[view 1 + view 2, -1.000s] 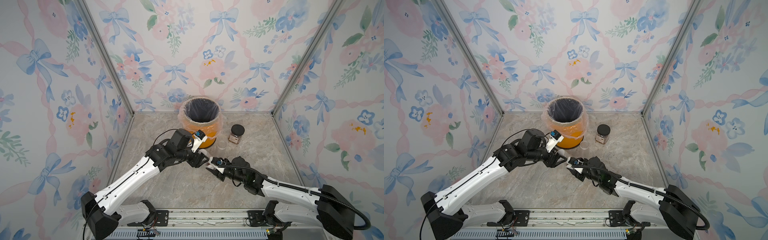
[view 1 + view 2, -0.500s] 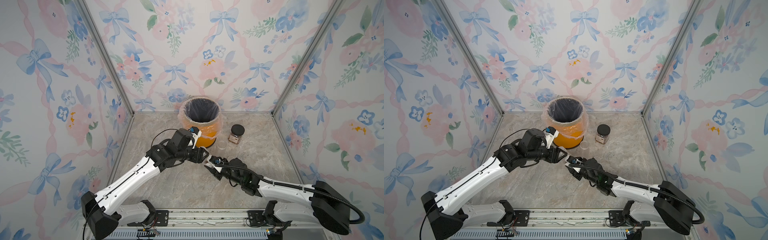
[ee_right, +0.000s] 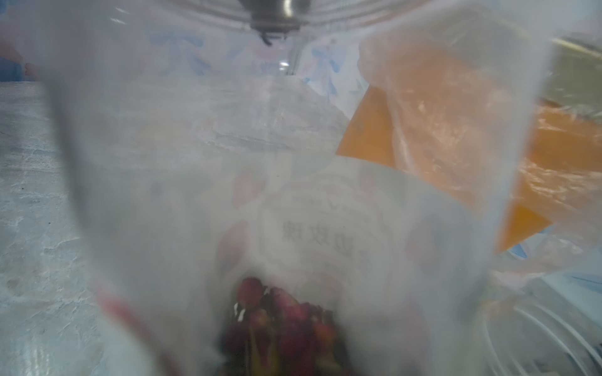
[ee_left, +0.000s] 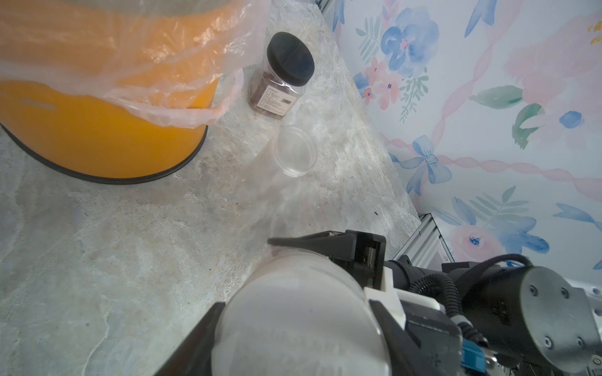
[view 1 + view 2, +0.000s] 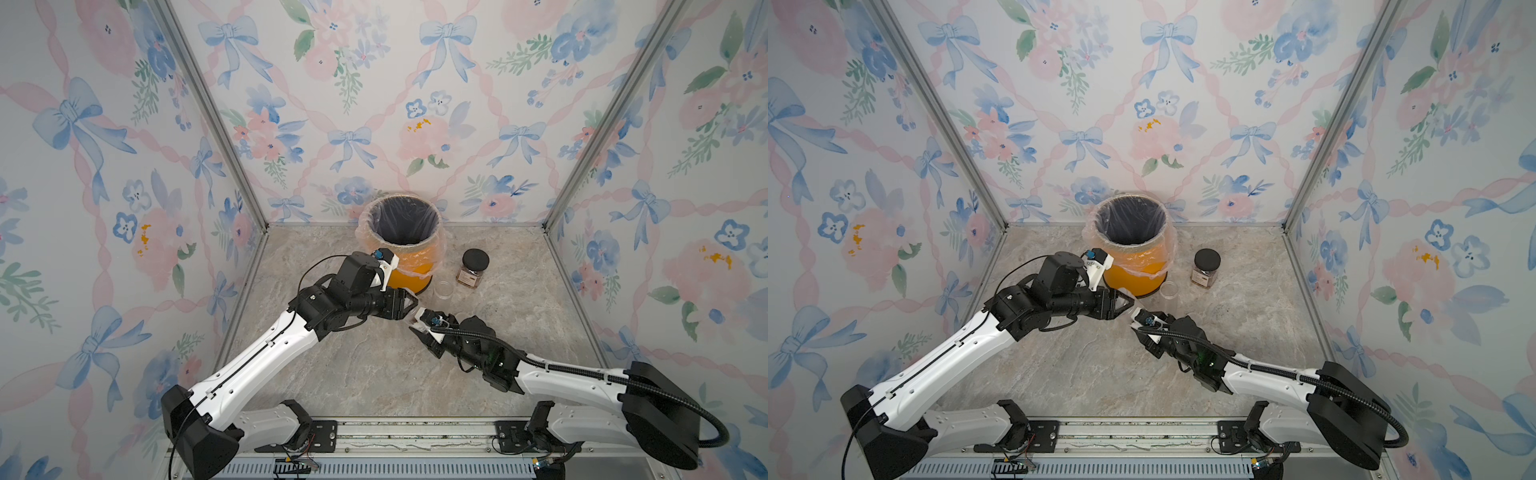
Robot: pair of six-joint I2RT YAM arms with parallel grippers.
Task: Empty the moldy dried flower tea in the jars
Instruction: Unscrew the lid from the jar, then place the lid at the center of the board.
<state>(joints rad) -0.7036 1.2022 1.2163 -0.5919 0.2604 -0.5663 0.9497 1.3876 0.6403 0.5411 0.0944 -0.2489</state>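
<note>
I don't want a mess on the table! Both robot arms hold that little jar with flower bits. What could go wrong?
The little jar is beside the orange bin, not over it. If the left jaws pull the lid off here, the flower bits might spill onto the table. Also, the clear jar stands close by, so an arm could knock it over.
</note>
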